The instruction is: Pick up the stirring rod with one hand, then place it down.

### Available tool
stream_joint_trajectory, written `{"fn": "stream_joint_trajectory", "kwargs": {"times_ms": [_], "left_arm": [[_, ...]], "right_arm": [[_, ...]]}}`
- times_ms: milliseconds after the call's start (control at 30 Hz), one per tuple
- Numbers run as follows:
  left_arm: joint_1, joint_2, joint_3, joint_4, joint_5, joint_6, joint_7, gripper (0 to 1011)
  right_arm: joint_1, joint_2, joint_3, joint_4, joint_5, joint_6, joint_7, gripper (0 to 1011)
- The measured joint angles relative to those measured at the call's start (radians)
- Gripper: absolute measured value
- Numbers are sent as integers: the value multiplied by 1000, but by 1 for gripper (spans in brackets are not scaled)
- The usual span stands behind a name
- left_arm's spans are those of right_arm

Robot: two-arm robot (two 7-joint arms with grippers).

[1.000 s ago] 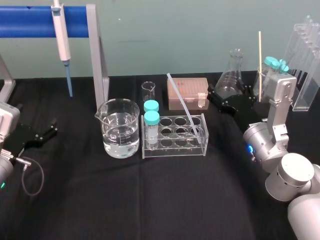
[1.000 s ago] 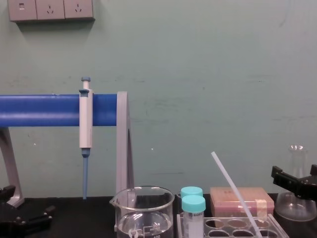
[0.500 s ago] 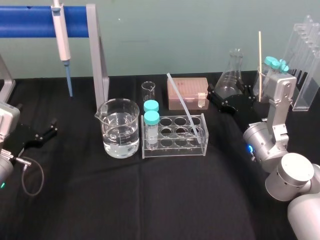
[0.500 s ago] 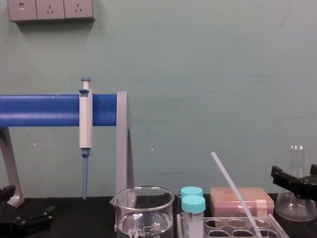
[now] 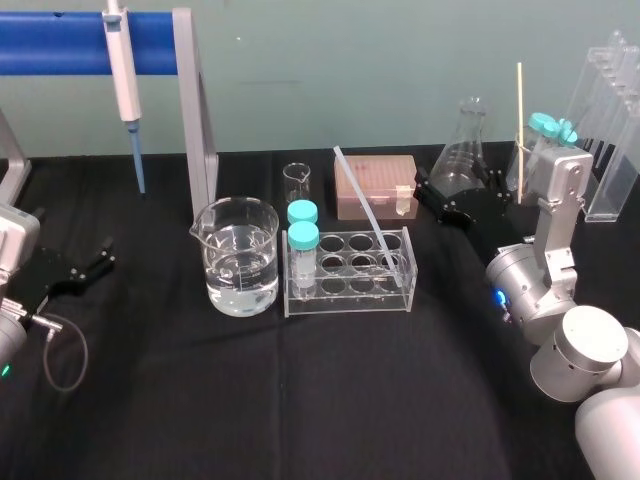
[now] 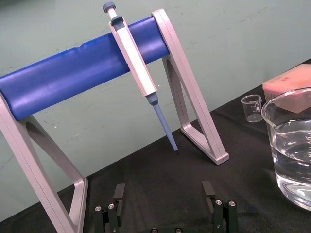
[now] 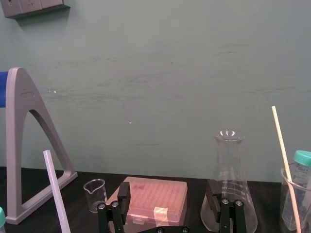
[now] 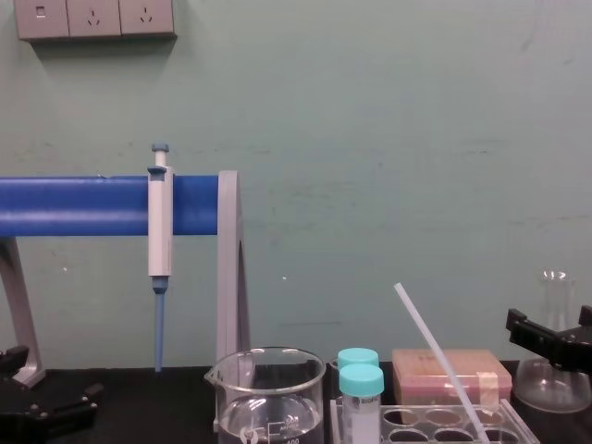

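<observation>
**Describer:** Where is your right gripper, and how are its fingers set?

**Operator:** I have the right gripper (image 7: 169,200) at the back right of the black table (image 5: 330,400). Its two black fingers are spread wide with nothing between them. An empty conical flask (image 7: 228,187) stands just beyond one finger. A pink tip box (image 7: 154,196) lies farther off, beyond the gap.

**Describer:** And the stirring rod?

**Operator:** The stirring rod (image 5: 362,207) is a thin, straight stick, milky and translucent. It leans in the clear test-tube rack (image 5: 345,295), well apart from my gripper. Its lower end sits in a well at the rack's right end. Its upper end tilts back and to the left, in front of the pink box.

**Describer:** Can you read any writing?

**Operator:** No. The flask has white graduation marks and the water beaker (image 5: 240,255) has faint ones, all too small for me to read.

**Describer:** What lies farther out?

**Operator:** Two teal-capped tubes (image 5: 302,238) stand at the rack's left end, beside the beaker. A blue-tipped pipette (image 5: 125,75) hangs on a stand with a blue bar (image 5: 60,42) at the back left. My left gripper (image 6: 164,191) is parked at the table's left edge, fingers wide apart and empty.
</observation>
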Motion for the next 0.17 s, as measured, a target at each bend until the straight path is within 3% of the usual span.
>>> {"fn": "stream_joint_trajectory", "kwargs": {"times_ms": [167], "left_arm": [[0,0,0,0,0,0,0,1000]], "right_arm": [[0,0,0,0,0,0,0,1003]]}}
